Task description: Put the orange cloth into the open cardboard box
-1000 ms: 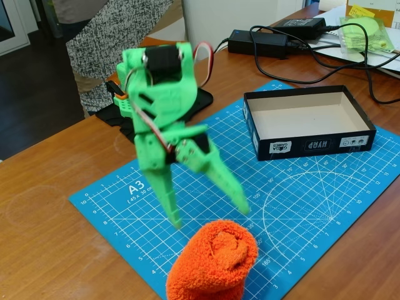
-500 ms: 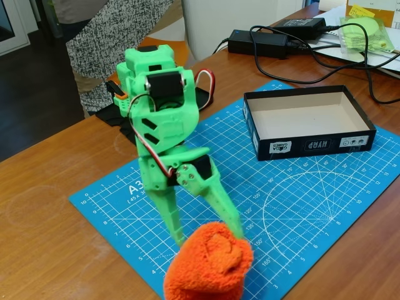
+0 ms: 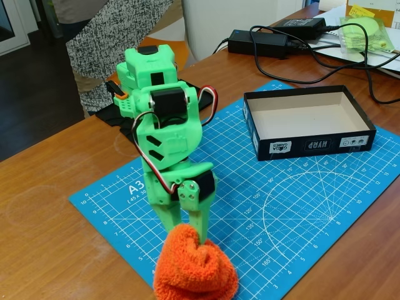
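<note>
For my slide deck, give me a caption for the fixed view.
Green gripper pinching the orange cloth on a blue cutting mat, open cardboard box beyond.

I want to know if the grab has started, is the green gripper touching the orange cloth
Touching. In the fixed view the gripper has both fingertips sunk into the top of the orange cloth, which is pinched into a fold between them on the blue cutting mat.

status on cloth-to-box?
Done: the pincer is down on the orange cloth, fingers pressed into its top. In hand: the grab; the cloth sits on the blue mat. Left: lift, carry to the empty box, drop.
</note>
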{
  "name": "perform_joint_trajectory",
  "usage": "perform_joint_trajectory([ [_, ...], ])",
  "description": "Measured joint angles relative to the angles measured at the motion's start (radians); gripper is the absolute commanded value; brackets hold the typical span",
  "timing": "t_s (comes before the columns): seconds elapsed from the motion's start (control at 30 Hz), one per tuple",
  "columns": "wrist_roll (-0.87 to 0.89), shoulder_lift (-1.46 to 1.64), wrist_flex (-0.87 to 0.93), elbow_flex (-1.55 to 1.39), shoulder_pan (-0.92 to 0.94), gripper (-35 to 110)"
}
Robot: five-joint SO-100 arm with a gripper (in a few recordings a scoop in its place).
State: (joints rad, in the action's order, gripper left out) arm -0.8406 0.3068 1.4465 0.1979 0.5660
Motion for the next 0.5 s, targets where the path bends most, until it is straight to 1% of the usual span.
perform_joint_trajectory([
  [0.17,0.029,0.074,0.078,0.0,-0.009,-1],
  [0.27,0.069,0.207,0.156,0.0,-0.054,-1],
  [0.33,0.115,0.327,0.178,-0.025,-0.097,-1],
  [0.5,0.207,0.713,0.19,-0.33,-0.275,-1],
])
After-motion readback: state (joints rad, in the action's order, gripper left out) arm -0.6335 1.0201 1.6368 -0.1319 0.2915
